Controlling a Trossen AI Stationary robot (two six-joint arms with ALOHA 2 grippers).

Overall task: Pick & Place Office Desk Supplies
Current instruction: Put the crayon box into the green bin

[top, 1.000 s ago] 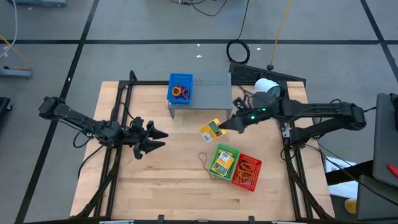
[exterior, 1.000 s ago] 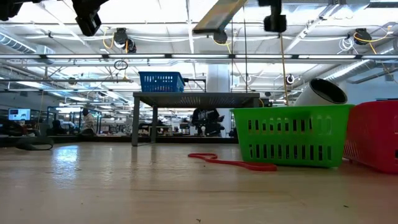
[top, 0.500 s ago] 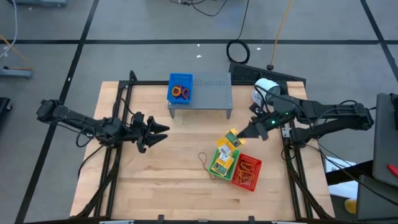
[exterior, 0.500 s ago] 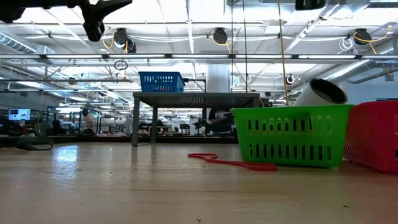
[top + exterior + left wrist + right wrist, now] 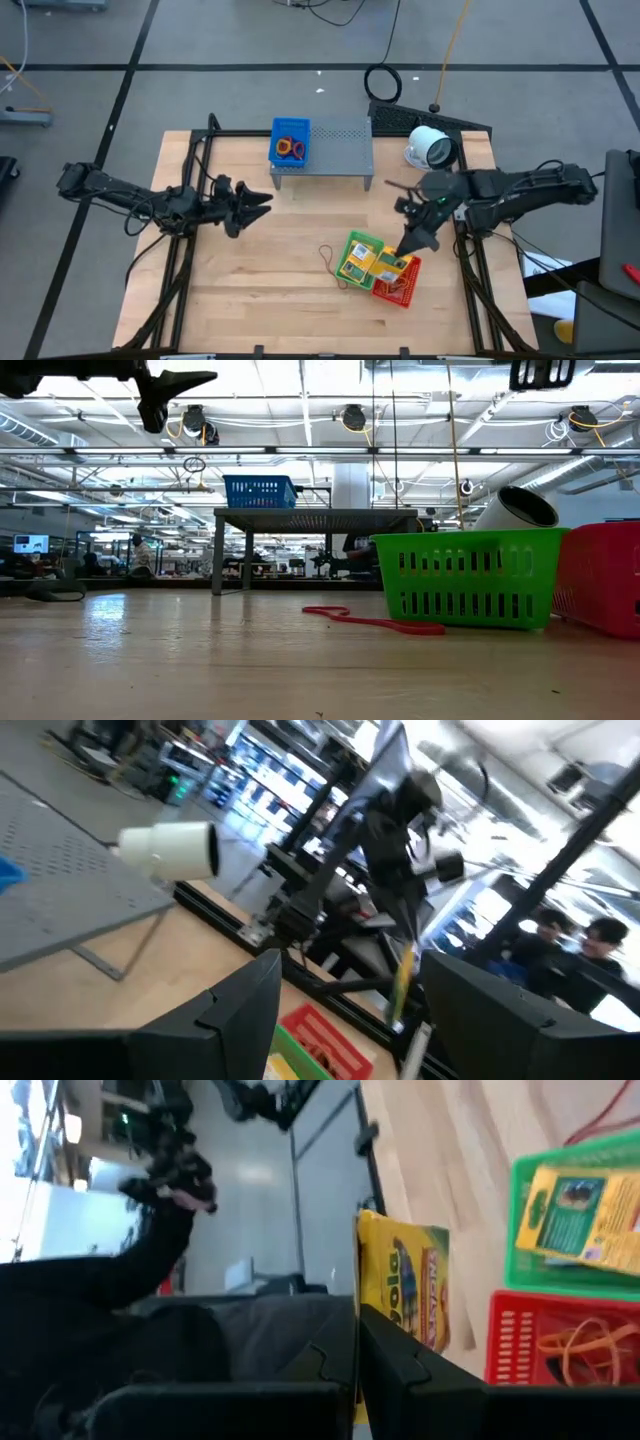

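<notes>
A flat yellow packet (image 5: 393,264) with a green label hangs over the seam between the green basket (image 5: 349,243) and the red basket (image 5: 404,288); my right gripper (image 5: 405,254) is shut on it. A second yellow packet (image 5: 578,1215) lies in the green basket. Tan rubber bands (image 5: 580,1348) lie in the red basket. My left gripper (image 5: 256,199) hovers open above the table's left half, holding nothing. My right gripper pinches the yellow packet by one end (image 5: 372,1318) between its two fingers. The fingers slant down from the table's far right. The rest of the packet (image 5: 405,1285) sticks out past the fingertips, lifted clear above the baskets.
A grey perforated shelf (image 5: 338,150) stands at the far middle with a blue basket (image 5: 290,141) of rings on its left end. A white round device (image 5: 430,148) lies at the far right. A red band (image 5: 328,259) lies on the table left of the green basket.
My right gripper has carried the yellow packet from just in front of the shelf toward the table's near right, turning as it went, and it now hangs over the two baskets. My left gripper has swung slightly toward the far edge, still open.
</notes>
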